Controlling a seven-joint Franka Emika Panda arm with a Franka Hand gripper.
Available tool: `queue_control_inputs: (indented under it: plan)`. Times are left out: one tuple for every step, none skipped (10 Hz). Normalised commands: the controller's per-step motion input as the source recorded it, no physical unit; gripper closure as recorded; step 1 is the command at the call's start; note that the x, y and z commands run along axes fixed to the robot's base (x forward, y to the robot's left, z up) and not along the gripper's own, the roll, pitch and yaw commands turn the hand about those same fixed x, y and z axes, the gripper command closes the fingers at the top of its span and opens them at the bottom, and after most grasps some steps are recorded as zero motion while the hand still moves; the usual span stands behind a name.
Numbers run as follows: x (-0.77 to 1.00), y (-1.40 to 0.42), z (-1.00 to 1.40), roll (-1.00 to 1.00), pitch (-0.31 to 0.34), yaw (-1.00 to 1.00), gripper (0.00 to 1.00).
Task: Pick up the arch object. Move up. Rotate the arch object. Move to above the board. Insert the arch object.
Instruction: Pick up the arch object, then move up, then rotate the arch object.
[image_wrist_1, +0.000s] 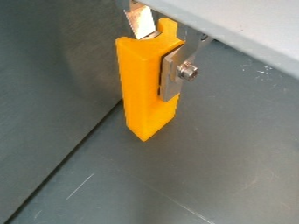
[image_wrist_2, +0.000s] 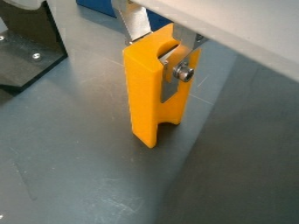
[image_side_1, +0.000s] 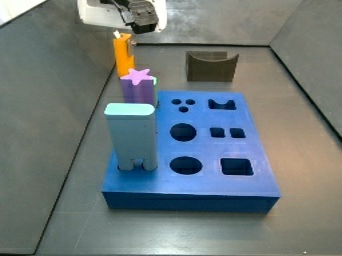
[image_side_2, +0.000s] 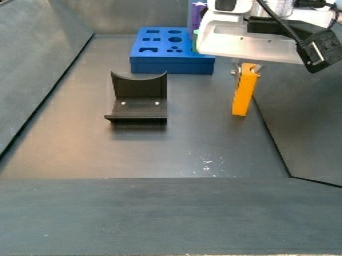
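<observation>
I see the gripper (image_wrist_2: 165, 52) clamped on the arch object (image_wrist_2: 156, 96) (upright, still standing on the floor), well apart from the board (image_side_2: 170, 49).

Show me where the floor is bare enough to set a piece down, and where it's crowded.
Bare floor: the wide stretch in front of the dark brown block, and the patch beside the arch object held in the gripper. Crowded: the board, carrying a purple star peg and a pale blue block.
</observation>
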Motion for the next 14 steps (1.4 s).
queue_control_inputs:
  plan:
    - [0.0, 0.0, 0.0, 0.0, 0.0, 0.0, 1.0]
    - [0.0, 0.0, 0.0, 0.0, 0.0, 0.0, 1.0]
    - [0.0, 0.0, 0.83, 0.0, 0.0, 0.0, 1.0]
    - [0.05, 0.05, 0.8, 0.01, -0.001, -0.02, 1.0]
    - [0.04, 0.05, 0.68, 0.02, 0.033, -0.03, 1.0]
    - [0.02, 0.04, 0.57, 0.03, 0.05, -0.03, 1.0]
    - [0.01, 0.03, 0.43, 0.05, 0.062, -0.03, 1.0]
    - [0.0, 0.03, 0.33, 0.06, 0.065, -0.03, 1.0]
    - [0.0, 0.03, 0.23, 0.07, 0.07, -0.03, 1.0]
    - [0.46, -0.03, 1.0, 0.0, 0.0, 0.0, 1.0]
    - [0.49, -0.04, 1.0, 0.0, -0.006, 0.01, 1.0]
    - [0.4, -0.04, 1.0, -0.01, 0.073, 0.02, 1.0]
    - [0.37, -0.04, 1.0, -0.01, 0.081, 0.02, 1.0]
    - [0.3, -0.04, 1.0, -0.01, 0.074, 0.02, 1.0]
